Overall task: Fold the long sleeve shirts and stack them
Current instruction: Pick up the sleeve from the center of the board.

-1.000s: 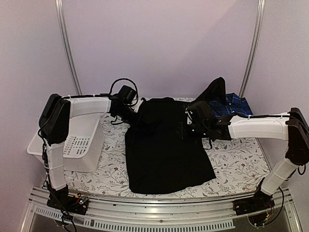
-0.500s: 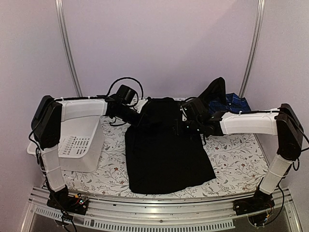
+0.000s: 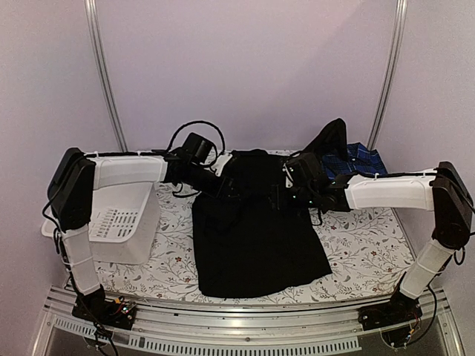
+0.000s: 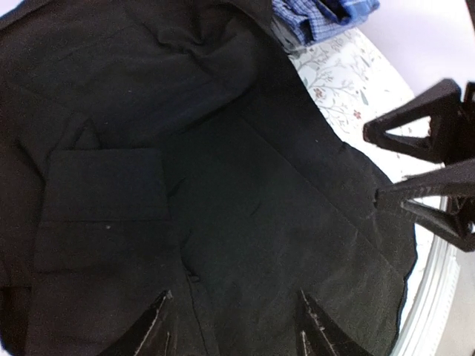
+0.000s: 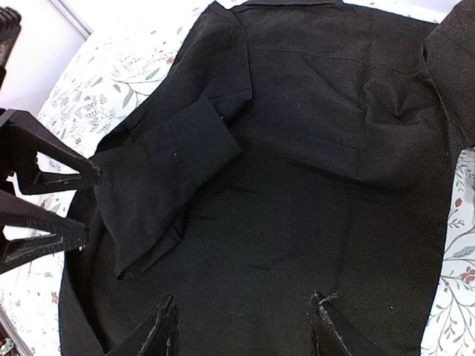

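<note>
Bench is showing bare along its right edge; black shirt is covering the middle. Left arm and right arm are reaching over its far half, jaws gaping, gripping nothing.

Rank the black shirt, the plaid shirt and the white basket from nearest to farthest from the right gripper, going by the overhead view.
1. Black shirt: spread out in the middle, directly under the right gripper.
2. Plaid shirt: bunched at the far right, behind the right arm.
3. White basket: far off on the left side.
</note>
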Tool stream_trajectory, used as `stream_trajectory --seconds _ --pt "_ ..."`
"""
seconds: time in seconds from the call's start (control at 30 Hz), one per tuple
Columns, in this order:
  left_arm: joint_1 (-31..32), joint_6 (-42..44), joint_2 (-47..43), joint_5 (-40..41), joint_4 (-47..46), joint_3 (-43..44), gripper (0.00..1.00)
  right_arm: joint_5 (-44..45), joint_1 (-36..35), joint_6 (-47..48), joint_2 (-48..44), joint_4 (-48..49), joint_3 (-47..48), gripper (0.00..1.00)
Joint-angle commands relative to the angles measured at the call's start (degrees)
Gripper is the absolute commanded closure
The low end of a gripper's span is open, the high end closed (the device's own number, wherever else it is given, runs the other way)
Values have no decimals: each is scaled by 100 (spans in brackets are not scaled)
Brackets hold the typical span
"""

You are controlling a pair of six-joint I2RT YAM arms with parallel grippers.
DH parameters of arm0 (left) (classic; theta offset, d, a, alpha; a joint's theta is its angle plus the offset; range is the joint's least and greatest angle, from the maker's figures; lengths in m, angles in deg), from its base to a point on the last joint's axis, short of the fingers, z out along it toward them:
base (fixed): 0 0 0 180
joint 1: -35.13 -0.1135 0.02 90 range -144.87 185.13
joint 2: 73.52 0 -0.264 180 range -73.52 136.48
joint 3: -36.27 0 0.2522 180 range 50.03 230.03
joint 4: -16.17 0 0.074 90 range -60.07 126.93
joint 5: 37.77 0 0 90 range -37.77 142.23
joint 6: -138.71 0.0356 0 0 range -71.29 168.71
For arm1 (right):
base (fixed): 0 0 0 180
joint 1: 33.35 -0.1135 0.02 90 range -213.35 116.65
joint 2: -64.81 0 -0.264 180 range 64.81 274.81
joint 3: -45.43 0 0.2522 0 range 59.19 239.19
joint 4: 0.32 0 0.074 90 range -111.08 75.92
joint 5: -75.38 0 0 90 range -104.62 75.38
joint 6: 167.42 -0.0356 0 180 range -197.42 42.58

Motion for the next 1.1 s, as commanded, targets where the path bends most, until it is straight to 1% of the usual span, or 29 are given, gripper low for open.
stream_trajectory --seconds 0.0,0.13,0.23,0.37,0.5,0.57,0.63,0.73,0.93,1.0,1.07 --pt "-7 -474 -361 918 -161 121 47 -70 27 81 87 81 71 42" --pt "0 -831 6 1913 524 555 47 17 27 109 113 42 118 42" --pt "65 -1054 433 2299 895 917 46 170 27 84 27 -29 80 42" --pt "295 -1215 1047 2872 1247 1629 42 373 44 -79 -212 -73 -142 41" --pt "515 -1365 1717 3436 1671 2443 41 507 60 -230 -495 -106 -393 39" --pt "585 -1388 2012 3592 1812 2746 40 538 71 -269 -660 -117 -501 37" --pt "677 -1339 2233 3716 1837 2937 37 544 80 -307 -790 -125 -601 35" --pt "777 -1332 2532 3804 1959 3223 36 566 84 -343 -916 -134 -733 31" --pt "878 -1348 2854 4218 2100 3481 36 528 89 -421 -1057 -134 -876 29" --pt "886 -1357 2920 4410 2159 3570 38 519 89 -437 -1058 -136 -886 29" --pt "887 -1341 2923 4553 2158 3613 45 497 88 -440 -1058 -130 -886 29"
